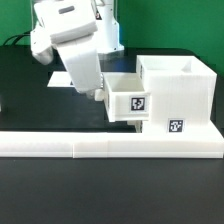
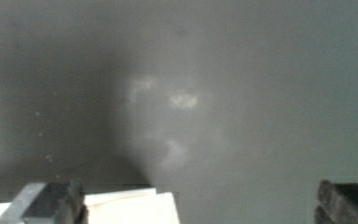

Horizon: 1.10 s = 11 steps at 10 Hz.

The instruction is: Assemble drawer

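The drawer's tall white shell [image 1: 183,88] stands at the exterior view's right. A white box tray [image 1: 127,97] with a square tag sticks out of its left side, partly inside it. A second tag [image 1: 176,126] shows low on the shell's front. My gripper [image 1: 99,92] hangs at the tray's outer left end, its fingertips hard to make out there. In the wrist view my gripper [image 2: 197,205] is open, its two fingers [image 2: 44,204] far apart. A white corner of the tray [image 2: 131,206] lies between them, close to one finger.
The long low white L-shaped rail [image 1: 100,146] runs along the front, right before the shell. The table [image 1: 40,110] is black. The wrist view is blurred and mostly shows dark table surface [image 2: 194,90].
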Available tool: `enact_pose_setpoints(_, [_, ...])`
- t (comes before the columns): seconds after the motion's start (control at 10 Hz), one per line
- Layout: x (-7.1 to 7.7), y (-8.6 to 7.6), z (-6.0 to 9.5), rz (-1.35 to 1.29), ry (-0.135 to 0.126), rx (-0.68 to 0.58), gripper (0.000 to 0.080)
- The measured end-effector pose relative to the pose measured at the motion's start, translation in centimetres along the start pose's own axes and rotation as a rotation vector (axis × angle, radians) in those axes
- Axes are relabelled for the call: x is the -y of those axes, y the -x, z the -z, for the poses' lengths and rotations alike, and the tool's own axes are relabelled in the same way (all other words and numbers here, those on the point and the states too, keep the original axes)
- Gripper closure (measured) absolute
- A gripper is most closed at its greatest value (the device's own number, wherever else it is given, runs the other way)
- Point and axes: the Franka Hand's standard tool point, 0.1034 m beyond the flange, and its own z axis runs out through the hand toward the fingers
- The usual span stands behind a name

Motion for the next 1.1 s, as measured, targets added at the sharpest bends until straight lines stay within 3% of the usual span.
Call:
enact_pose_setpoints(0.6, [0.2,-0.8,-0.2,-0.184,-0.016,0.095,0.0151])
enact_pose_setpoints(0.9, [1.3,1.8,1.5,-0.126,-0.017,0.104,0.0151])
enact_pose_setpoints(1.1, [1.5,2.3,1.7,-0.116,-0.024,0.100,0.0151])
